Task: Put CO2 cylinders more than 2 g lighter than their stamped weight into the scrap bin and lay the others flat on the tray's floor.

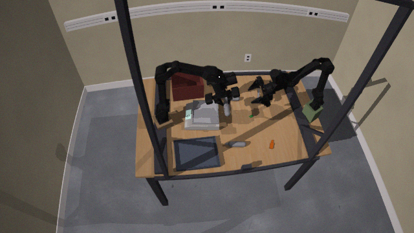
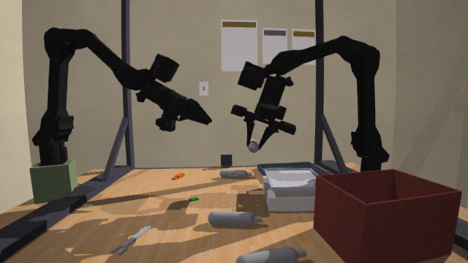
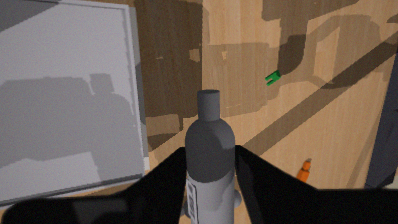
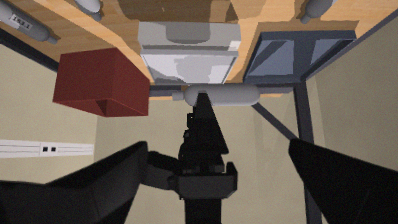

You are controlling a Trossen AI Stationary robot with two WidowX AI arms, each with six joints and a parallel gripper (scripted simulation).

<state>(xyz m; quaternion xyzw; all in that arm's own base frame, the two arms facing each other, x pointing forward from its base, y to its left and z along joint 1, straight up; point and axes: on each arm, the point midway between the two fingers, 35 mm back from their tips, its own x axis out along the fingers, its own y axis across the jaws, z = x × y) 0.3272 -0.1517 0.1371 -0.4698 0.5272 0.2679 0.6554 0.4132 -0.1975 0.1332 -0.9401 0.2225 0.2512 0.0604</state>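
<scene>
My left gripper [image 1: 227, 103] [image 2: 253, 143] [image 3: 209, 152] is shut on a grey cylinder [image 1: 227, 110] [image 2: 253, 147] [image 3: 210, 135] [image 4: 235, 95], held above the table beside the scale [image 1: 205, 113] [image 2: 292, 203] [image 3: 60, 50] [image 4: 190, 67]; its stamp is unreadable. The scale plate is bare. My right gripper [image 1: 253, 94] [image 2: 210, 121] is open and empty in the air. Three cylinders lie on the table: one [image 1: 237, 144] [image 2: 233, 174] [image 4: 320, 7] by the empty tray [image 1: 197, 138] [image 4: 320, 35], one [image 1: 236, 99] [image 2: 230, 219] mid-table, one [image 2: 268, 256] [image 4: 25, 25] near the red bin [image 1: 188, 94] [image 2: 340, 219] [image 4: 97, 72].
A small green piece [image 1: 251, 116] [image 2: 194, 199] [image 3: 273, 77] and an orange piece [image 1: 272, 144] [image 2: 178, 176] [image 3: 304, 171] lie on the table. A grey forked tool [image 2: 135, 238] lies below my right gripper. Dark frame posts stand at the table's edges.
</scene>
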